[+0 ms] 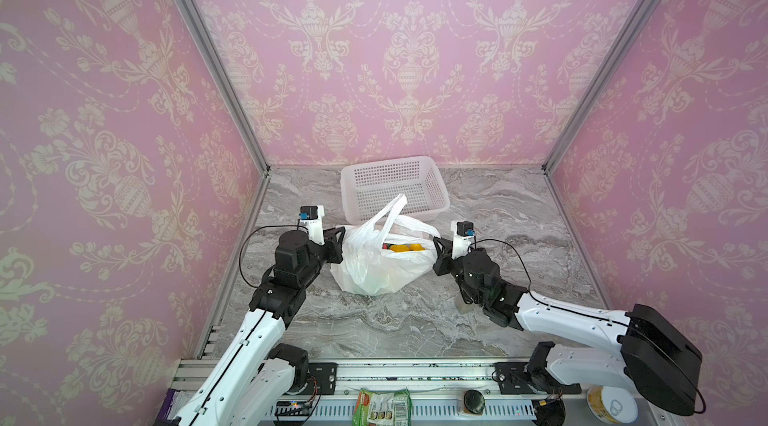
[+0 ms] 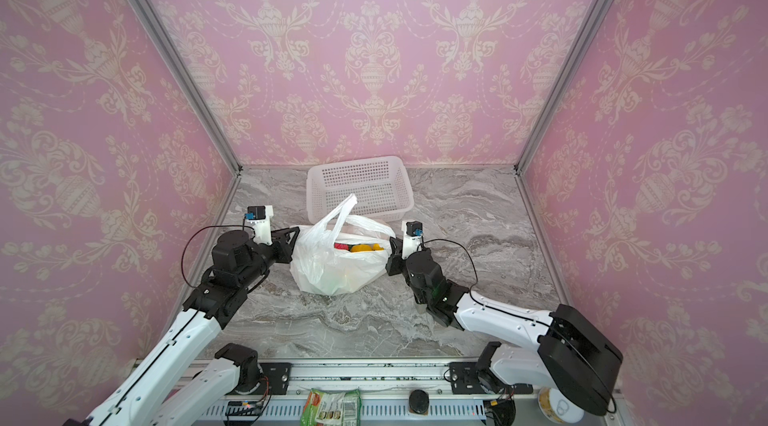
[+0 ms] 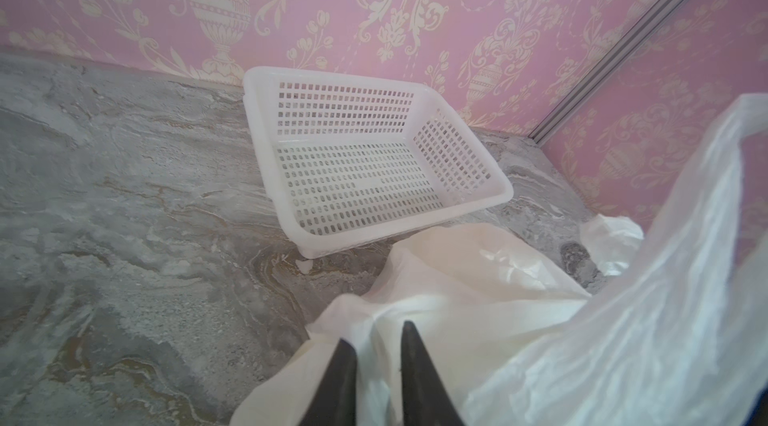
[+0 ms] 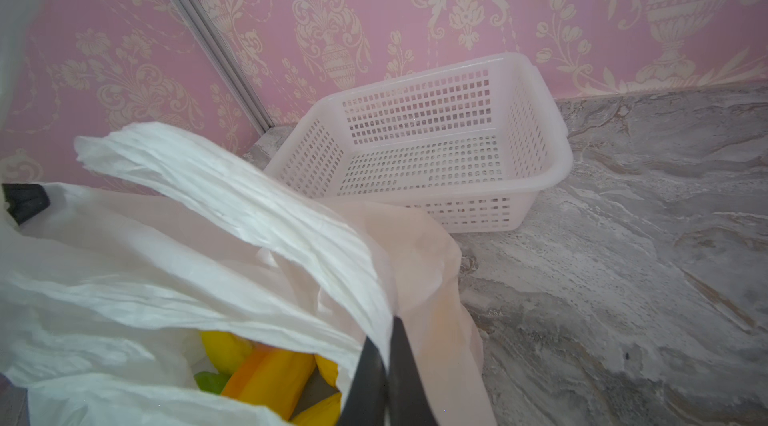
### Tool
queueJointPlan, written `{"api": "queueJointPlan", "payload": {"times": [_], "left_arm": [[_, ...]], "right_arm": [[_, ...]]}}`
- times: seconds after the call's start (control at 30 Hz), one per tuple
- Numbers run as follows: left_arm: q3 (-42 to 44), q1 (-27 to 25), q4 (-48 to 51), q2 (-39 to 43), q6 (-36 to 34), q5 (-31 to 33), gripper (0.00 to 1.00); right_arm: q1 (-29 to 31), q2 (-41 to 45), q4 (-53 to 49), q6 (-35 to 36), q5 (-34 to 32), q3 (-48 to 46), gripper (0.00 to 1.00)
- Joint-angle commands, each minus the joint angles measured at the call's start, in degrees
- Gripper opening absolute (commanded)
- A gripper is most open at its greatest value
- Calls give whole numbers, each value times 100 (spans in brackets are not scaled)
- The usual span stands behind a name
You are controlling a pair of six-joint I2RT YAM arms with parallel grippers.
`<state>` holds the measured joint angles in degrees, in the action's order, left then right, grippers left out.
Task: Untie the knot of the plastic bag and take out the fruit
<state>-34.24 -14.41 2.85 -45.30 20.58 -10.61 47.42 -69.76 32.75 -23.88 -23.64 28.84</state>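
Pinching the rim of the plastic bag (image 1: 374,266), your right gripper (image 4: 384,332) has its jaws closed flat on the film, just in front of the basket (image 1: 386,163) at its right-hand corner; your left gripper (image 3: 374,332), in front of the basket's left corner, shows its jaws parted with film lying in the gap, a loose hold at best by my reckoning; no knot to be seen, one handle loop (image 1: 395,208) stands up in front of the basket and the mouth gapes; the fruit (image 4: 266,374) sits low inside, yellow, orange, a bit of green, with red showing in both top views; the bag itself rests up against the basket's near wall.

My read: you're on the fruit step; hold the right pinch steady so the mouth stays wide, bring the left in from above, jaws clear of the film, and take the top yellow piece first; thin plastic snags a fingertip, so go slow.

Grey marble-patterned tabletop (image 1: 415,328) all round the basket; pink damask walls (image 1: 415,50) close behind it and to both sides.
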Motion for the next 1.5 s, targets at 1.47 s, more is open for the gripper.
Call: {"api": "queueJointPlan", "payload": {"times": [1.47], "left_arm": [[-1492, -2839, -73, -1759, -1481, 3823, 98]], "right_arm": [[160, 313, 463, -3, 167, -281, 0]]}}
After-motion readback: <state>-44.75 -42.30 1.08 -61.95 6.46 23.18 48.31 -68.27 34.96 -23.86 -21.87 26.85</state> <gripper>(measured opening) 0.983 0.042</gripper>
